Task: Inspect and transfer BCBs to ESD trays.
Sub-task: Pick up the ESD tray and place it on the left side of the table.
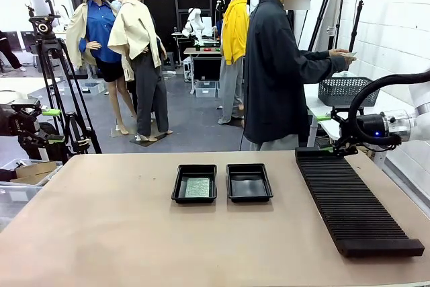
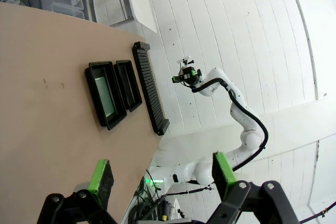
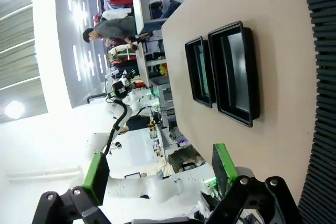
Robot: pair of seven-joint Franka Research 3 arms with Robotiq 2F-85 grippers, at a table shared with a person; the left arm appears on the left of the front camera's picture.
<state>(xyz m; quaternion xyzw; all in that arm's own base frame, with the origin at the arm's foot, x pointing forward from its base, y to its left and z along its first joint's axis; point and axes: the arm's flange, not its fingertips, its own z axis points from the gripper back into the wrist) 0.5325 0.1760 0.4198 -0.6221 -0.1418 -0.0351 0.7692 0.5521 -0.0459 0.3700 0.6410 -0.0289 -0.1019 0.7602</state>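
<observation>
Claws: left claw (image 2: 163, 174), right claw (image 3: 157, 169) wide open, empty. BCB (image 1: 198, 187) in left tray (image 1: 194, 201); right tray (image 1: 250, 199) bare. You risk fumbled handover: person (image 1: 275, 78) turned away; thin board may slip.

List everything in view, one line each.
table: one, tan, across the foreground
left tray: one, black, mid-table
right tray: one, black, empty, beside the left tray
board: one, green, in the left tray
rack: one, black, ribbed, on the table's right side
basket: one, dark mesh, beyond the rack at far right
tripod: one, black, beyond the table's left
person: one, dark top, standing at the far side, turned toward the basket
left gripper: black, green pads, open, at the table's far left
right gripper: black, green pads, open, by the rack's far end
</observation>
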